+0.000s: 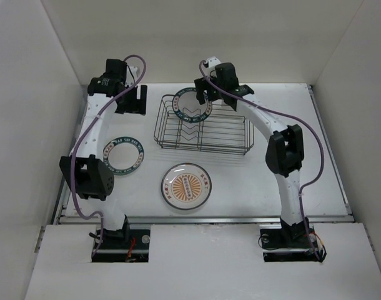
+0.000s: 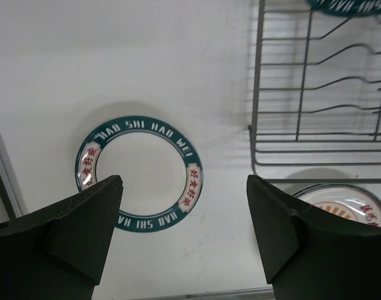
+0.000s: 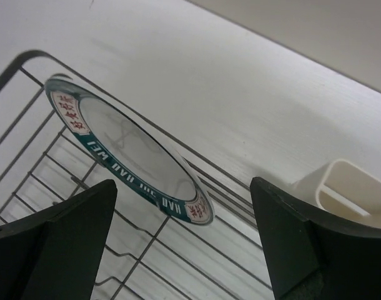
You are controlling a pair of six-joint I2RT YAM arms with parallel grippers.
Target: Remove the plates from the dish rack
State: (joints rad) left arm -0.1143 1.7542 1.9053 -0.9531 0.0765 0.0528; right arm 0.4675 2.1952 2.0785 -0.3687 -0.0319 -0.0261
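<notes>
Currently: last plate [image 3: 128, 150] leans in rack [image 1: 203, 150], far end; teal plate [image 2: 139, 172] and orange plate [image 1: 186, 185] lie on worktop [image 1: 253, 181]. Right claw [image 3: 183, 187] gapes above it; left claw [image 2: 184, 181] spread, empty. Risk: off-centre rim pinch slips, plate snags wires.

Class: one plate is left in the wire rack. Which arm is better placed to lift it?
Right. The open right claw hovers by the teal-rimmed round white plate leaning in the dark wire rack; the left claw is outside the rack.
</notes>
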